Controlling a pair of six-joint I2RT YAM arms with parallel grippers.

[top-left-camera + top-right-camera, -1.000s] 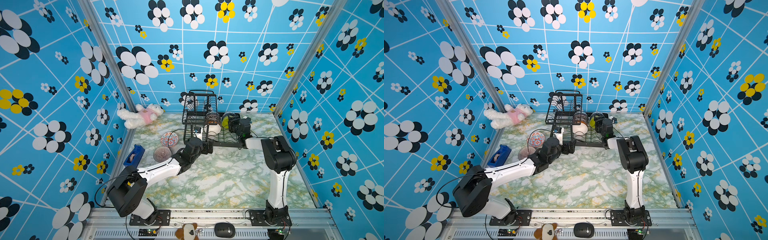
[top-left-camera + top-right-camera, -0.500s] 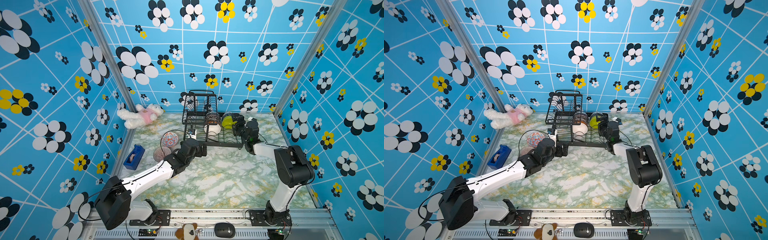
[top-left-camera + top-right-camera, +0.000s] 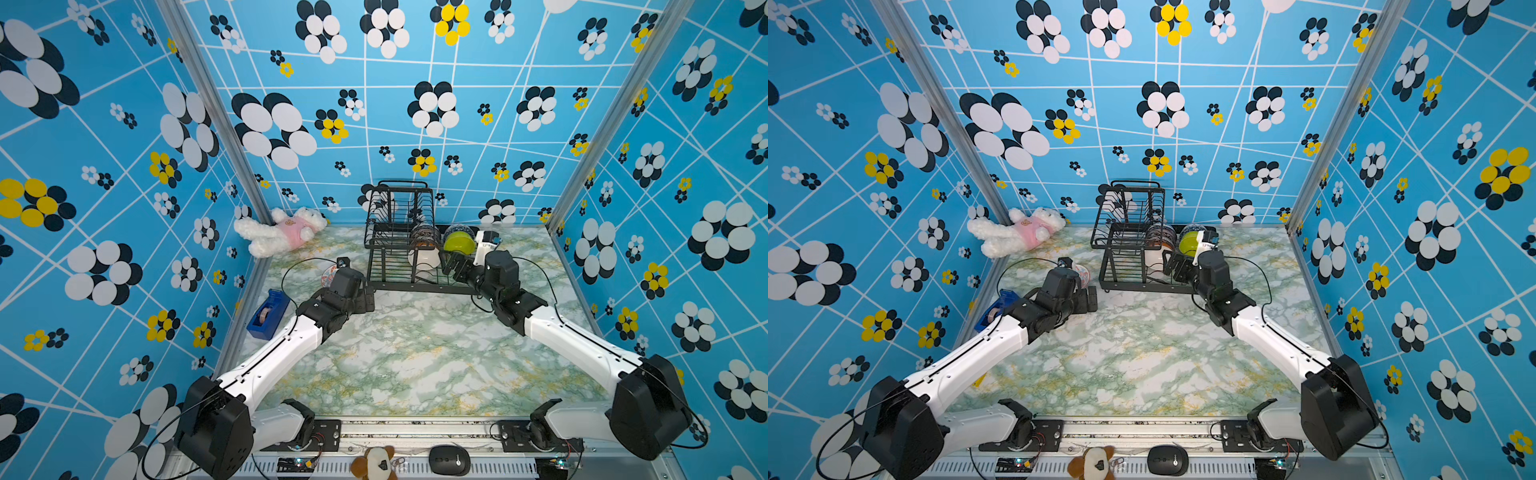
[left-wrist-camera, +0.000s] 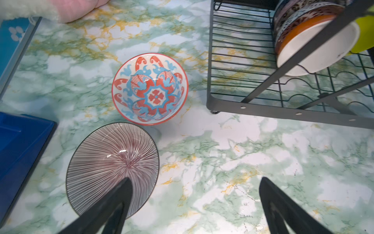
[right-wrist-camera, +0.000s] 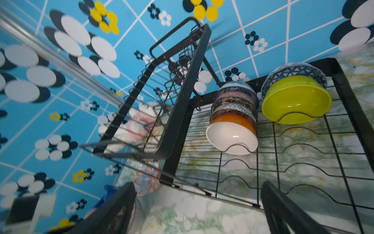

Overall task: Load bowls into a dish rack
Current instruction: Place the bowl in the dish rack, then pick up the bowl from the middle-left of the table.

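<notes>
Black wire dish rack [image 4: 269,110]. The lime green bowl [image 5: 295,101] is plain, as is the white bowl [image 5: 232,139]. The lattice bowl [image 5: 293,69] is dark blue on white. The floral bowl [image 4: 149,89] is red and light blue on white. The ribbed bowl [image 4: 113,162] has fine purple radiating lines. The table [image 3: 415,357] is green-and-white marble veined with yellow.

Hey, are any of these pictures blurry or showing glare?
Right wrist view: smeared by motion blur, worst around the dish rack and wall. Left wrist view: sharp, with small glare spots on the purplish ribbed bowl. Both top views: sharp.
</notes>
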